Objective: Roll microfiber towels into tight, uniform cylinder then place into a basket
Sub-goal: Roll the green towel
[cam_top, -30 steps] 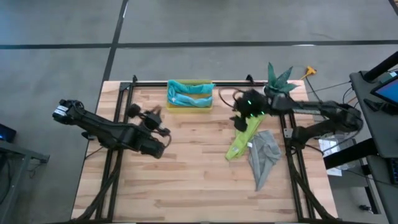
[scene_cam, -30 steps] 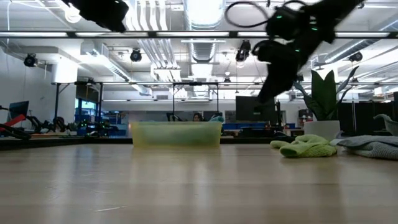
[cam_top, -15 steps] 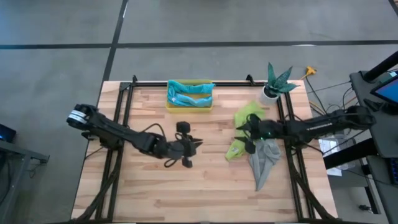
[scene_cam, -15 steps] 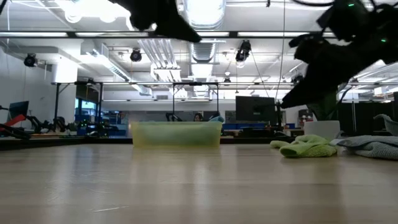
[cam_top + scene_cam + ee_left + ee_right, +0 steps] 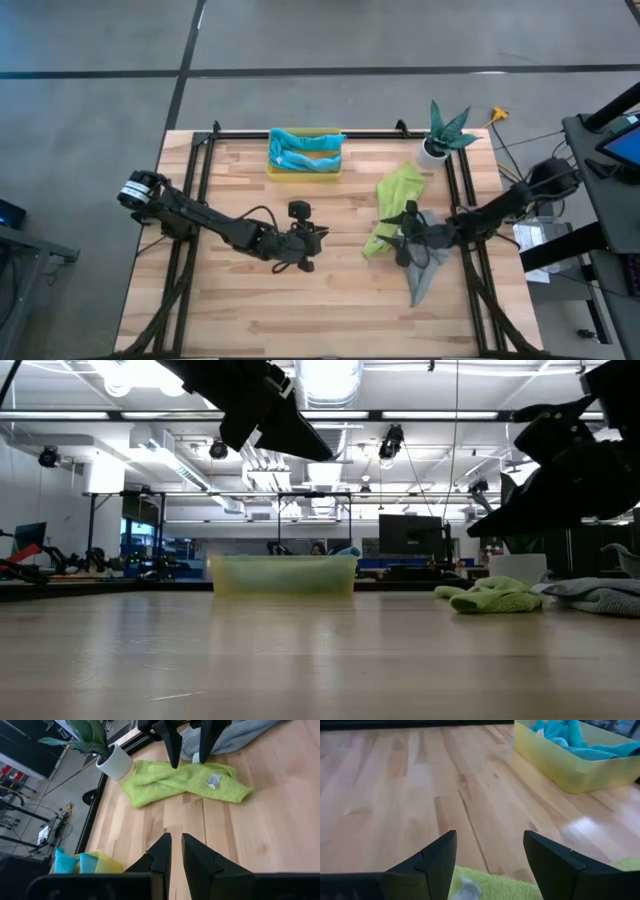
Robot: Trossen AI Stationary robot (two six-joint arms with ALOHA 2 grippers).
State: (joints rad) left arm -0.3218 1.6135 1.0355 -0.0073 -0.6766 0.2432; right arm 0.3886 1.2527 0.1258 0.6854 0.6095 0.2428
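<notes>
Towels first: I count four. Two are in the basket [image 5: 304,154] already, a teal towel [image 5: 305,141] and a light blue towel [image 5: 303,160], lying as bunched rolls inside the yellow bin at the far edge of the table [image 5: 250,300]. Two are left on the boards at my right side: the green towel [image 5: 393,208] lies stretched out and unrolled, and the grey towel [image 5: 425,255] is crumpled just beside it, touching it. So I judge the job about half done, with two rolls and two placements to go

One basket, two arms, one plant pot [image 5: 433,149] at the far right corner

My right gripper [image 5: 407,236] hangs over the seam between green and grey, fingers spread wide and holding nothing; the right wrist view shows green cloth just under them. My left gripper [image 5: 312,243] sits over bare wood mid-table, fingers nearly together, empty, pointing toward the green towel
</notes>
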